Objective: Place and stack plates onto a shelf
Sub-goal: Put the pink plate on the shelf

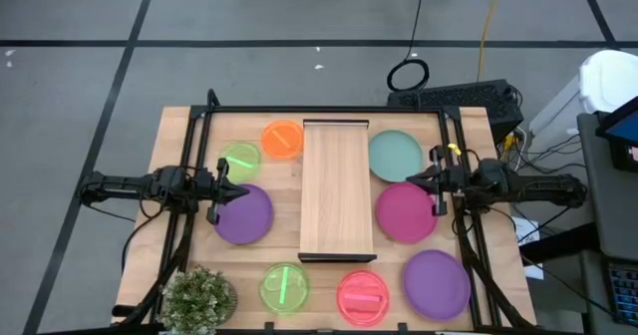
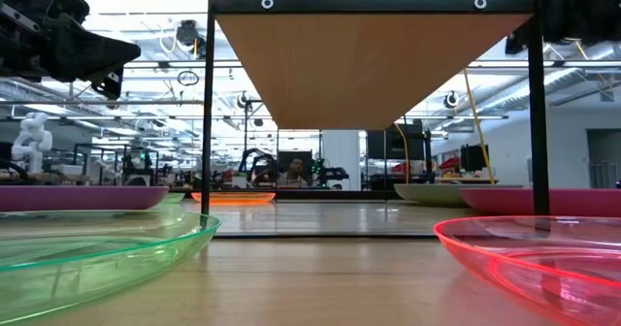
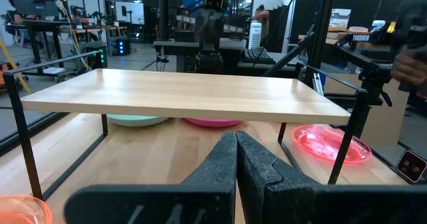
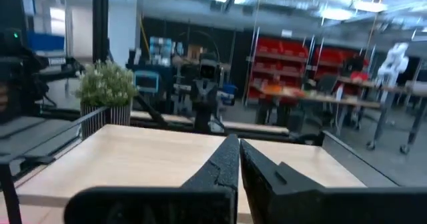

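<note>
The shelf [image 1: 337,188] stands in the middle of the surface [image 1: 179,136], its light-wood board bare on top, running from far to near with dark bars at its short ends. The plates lie around it on the surface, none on the board. On its left are an orange plate [image 1: 282,139] at the far end, a green plate [image 1: 240,161] beside that, and a purple plate [image 1: 244,214] nearer. On its right are a teal plate [image 1: 395,156] and a magenta plate [image 1: 406,212], with a second purple plate [image 1: 437,283] near the right corner. Near the front edge lie another green plate [image 1: 284,286] and a pink-red plate [image 1: 363,295].

The left gripper [image 1: 242,190] hovers over the left purple plate, clenched on nothing (fingers pressed together in the wrist view). The right gripper [image 1: 413,179] hangs between the teal and magenta plates, likewise clenched and empty.

A potted plant [image 1: 198,298] sits at the near left corner.
</note>
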Controlling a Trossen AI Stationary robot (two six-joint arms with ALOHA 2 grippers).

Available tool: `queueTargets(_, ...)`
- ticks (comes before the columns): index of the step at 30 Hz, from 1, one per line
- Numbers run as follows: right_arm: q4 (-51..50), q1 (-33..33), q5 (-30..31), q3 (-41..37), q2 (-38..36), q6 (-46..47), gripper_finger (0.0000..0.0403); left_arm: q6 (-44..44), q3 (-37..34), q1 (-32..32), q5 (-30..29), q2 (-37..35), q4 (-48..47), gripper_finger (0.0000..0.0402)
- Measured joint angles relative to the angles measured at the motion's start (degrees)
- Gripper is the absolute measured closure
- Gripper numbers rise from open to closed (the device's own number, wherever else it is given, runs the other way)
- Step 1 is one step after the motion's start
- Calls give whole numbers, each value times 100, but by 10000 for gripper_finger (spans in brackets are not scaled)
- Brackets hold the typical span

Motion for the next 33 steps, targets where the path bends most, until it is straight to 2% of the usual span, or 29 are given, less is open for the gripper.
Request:
queueTargets(8, -1136, 2, 0, 1959, 1331, 136, 403, 0, 0, -1, 0, 0, 9, 400)
queueTargets(16, -2231, 2, 9, 3887, 2350, 440, 403, -68, 0, -1, 0, 0, 7, 400)
queueTargets(21, -3111, 4, 290, 4817, 2873, 644, 403, -37, 0, 2, 0, 0, 7, 400)
queueTargets(26, -3658, 4, 335, 5350, 3238, 784, 403, 9, 0, 2, -3, 0, 7, 400)
queueTargets(29, -3832, 4, 571, 5379, 3340, 1132, 403, 11, 0, -3, -207, 0, 16, 400)
queueTargets(33, -4149, 2, 601, 5379, 3423, 1419, 403, 7, 2, -3, -459, 0, 78, 400)
